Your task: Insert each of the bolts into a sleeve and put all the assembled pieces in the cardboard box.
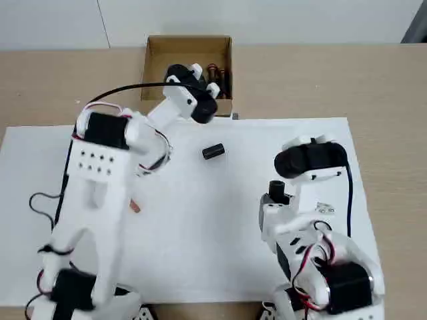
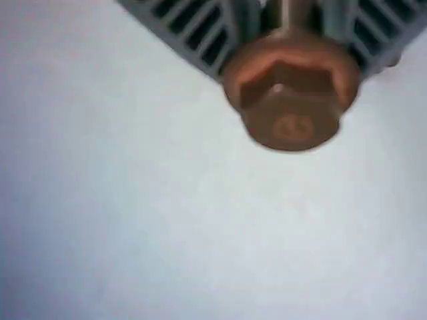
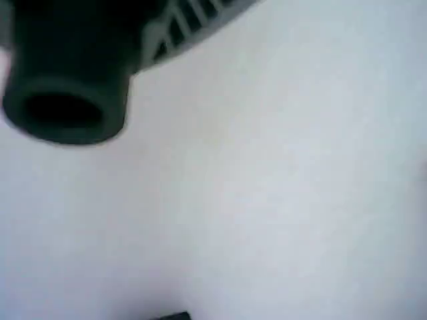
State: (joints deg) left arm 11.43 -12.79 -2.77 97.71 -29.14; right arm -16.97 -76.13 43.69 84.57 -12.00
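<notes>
Light brown table (image 1: 387,80) wood runs all around, and a big white sheet (image 1: 200,233) lies on it across the lower part of the high view.

Two white arms stand on the sheet. The left arm (image 1: 100,173) goes from the lower left corner up toward the top middle. The right arm (image 1: 313,253) sits folded in the lower right.

At the top middle, past the sheet's far edge, is the cardboard box (image 1: 155,67). Some brown and black pieces (image 1: 217,75) lie inside it, on its right side.

The left pincer (image 1: 200,85) hangs at the front edge of the box. Its grey ribbed fingers (image 2: 193,33) are squeezed onto a brown bolt (image 2: 290,93), and the bolt's six-sided head points at the wrist camera.

The right pincer (image 1: 275,197) is right of the middle of the high view. It is closed tight around a black sleeve (image 3: 67,87), and the sleeve's round hole faces the wrist camera.

A second black sleeve (image 1: 213,152) lies alone on the sheet, between the two pincers and just below the box.

A tiny brown bit (image 1: 135,207) lies on the sheet beside the left arm. It is too small to tell what it is.
</notes>
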